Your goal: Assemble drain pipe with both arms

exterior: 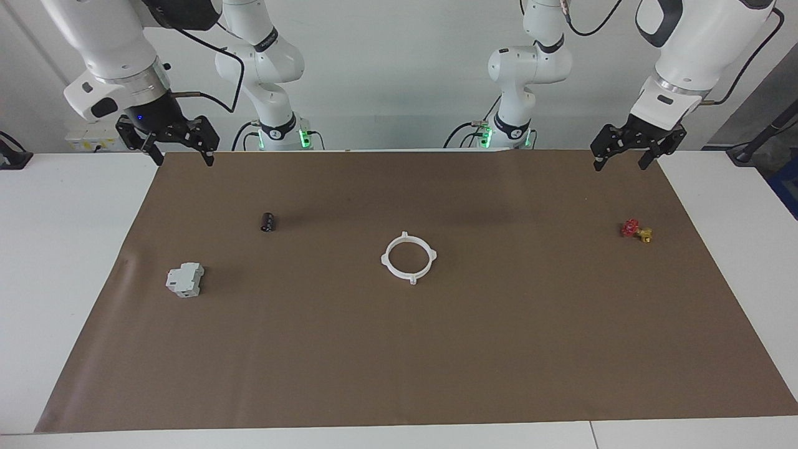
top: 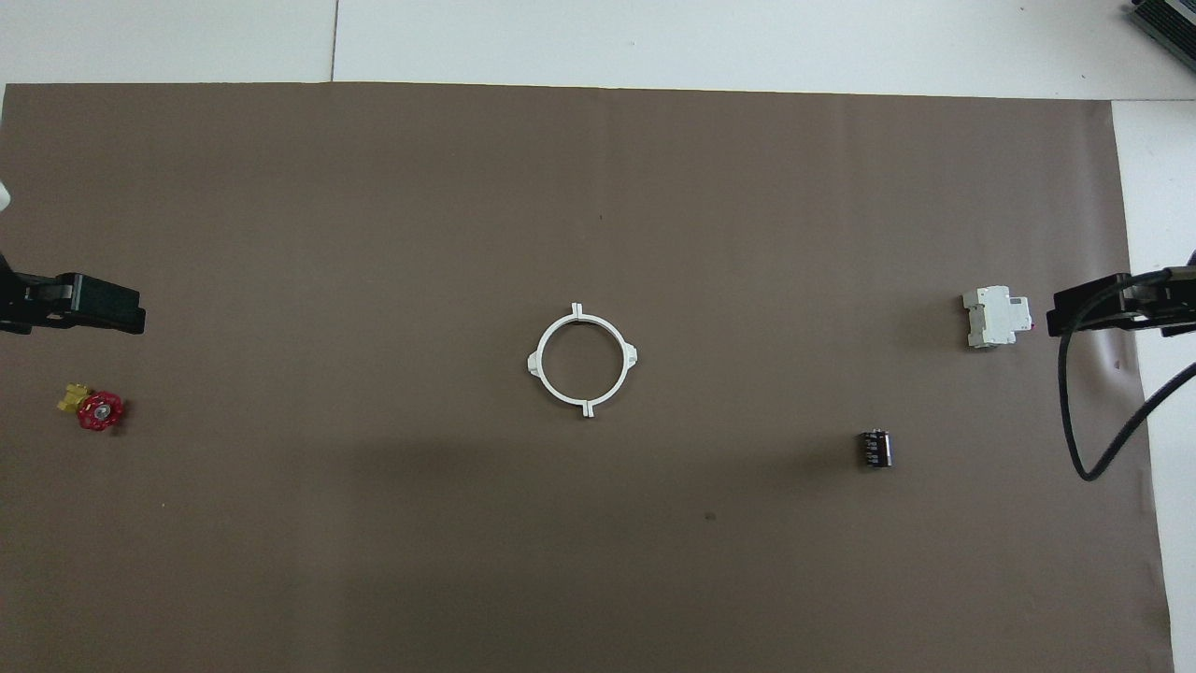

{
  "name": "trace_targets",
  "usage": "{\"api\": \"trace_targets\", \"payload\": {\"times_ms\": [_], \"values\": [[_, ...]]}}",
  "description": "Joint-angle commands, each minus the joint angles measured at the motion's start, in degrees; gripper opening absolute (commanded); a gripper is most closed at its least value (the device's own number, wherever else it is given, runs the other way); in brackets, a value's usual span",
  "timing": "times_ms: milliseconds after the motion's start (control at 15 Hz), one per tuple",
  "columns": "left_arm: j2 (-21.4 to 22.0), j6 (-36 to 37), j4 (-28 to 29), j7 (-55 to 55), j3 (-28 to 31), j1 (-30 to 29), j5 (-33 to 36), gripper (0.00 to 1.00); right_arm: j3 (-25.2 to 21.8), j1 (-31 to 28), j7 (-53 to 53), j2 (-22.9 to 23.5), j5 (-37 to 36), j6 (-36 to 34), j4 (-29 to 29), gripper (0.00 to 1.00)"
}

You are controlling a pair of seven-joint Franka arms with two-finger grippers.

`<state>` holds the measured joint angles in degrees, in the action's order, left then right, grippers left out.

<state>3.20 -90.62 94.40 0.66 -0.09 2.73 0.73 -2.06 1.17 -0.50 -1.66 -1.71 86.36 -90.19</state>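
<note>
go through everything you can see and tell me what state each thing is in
Thin white plastic tabbed ring: closed circle, flat on the brown mat.
Grey-white boxy block: on the mat, untouched.
Black cylinder: lying on its side.
Red-and-yellow valve: untouched.
Left gripper: open, empty, raised.
Right gripper: open, empty, raised.

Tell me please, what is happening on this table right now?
Nothing is being handled at this moment. The white tabbed ring lies closed in the middle of the brown mat, so the two halves of the drain pipe appear already joined. The left gripper and the right gripper hang open and empty, each over its own end of the mat's edge by the robots. A red-and-yellow valve, a grey-white block and a small black cylinder lie untouched on the mat.
</note>
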Motion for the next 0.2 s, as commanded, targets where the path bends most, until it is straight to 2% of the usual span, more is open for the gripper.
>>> {"api": "trace_targets", "payload": {"times_ms": [0,133], "values": [[0.14,1.32,-0.88,-0.49,-0.35,-0.53,-0.82,1.0,0.21,-0.64,1.12,-0.45,0.83,0.65,-0.86,1.0],[0.14,1.32,-0.88,-0.49,-0.44,-0.53,-0.82,1.0,0.21,-0.64,1.2,-0.45,0.83,0.74,-0.86,1.0]]}}
